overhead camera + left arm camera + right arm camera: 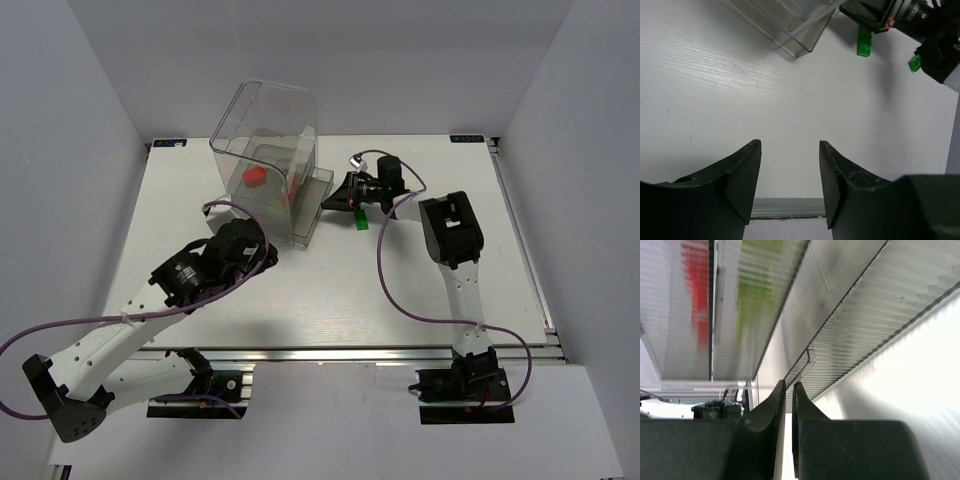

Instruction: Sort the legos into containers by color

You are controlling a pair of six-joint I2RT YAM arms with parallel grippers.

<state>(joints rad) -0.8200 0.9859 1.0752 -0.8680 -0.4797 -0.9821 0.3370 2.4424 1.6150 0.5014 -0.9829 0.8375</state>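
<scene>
One green brick (pixel 360 220) is seen in the top view, lying on the table (pixel 450 280) just off the open front of the clear box (pixel 270 150). Its long axis runs roughly from near to far. The right gripper (pixel 328 200) is held at the lower front edge of the box, and the brick lies just beside it, on the near side. The left gripper (pixel 262 248) is held near the front corner of the box, and the brick lies to its right and a little farther away. The right arm is judged the nearer of the two. A red brick (pixel 254 178) is already lodged inside the box.

In the left wrist view the jaws are spread, with only bare table between them. The green brick is found well ahead and to the right, lengthwise along the line of reach. It could therefore be pinched across its short side. A smaller green piece (pixel 914 62) is seen farther right, beside the right arm.

In the right wrist view the jaws are pressed almost together against the edge of the box. Whether anything thin is pinched cannot be told. Red and a yellow-green blur (pixel 757 285) are seen through the plastic, and no loose brick is in sight here.
</scene>
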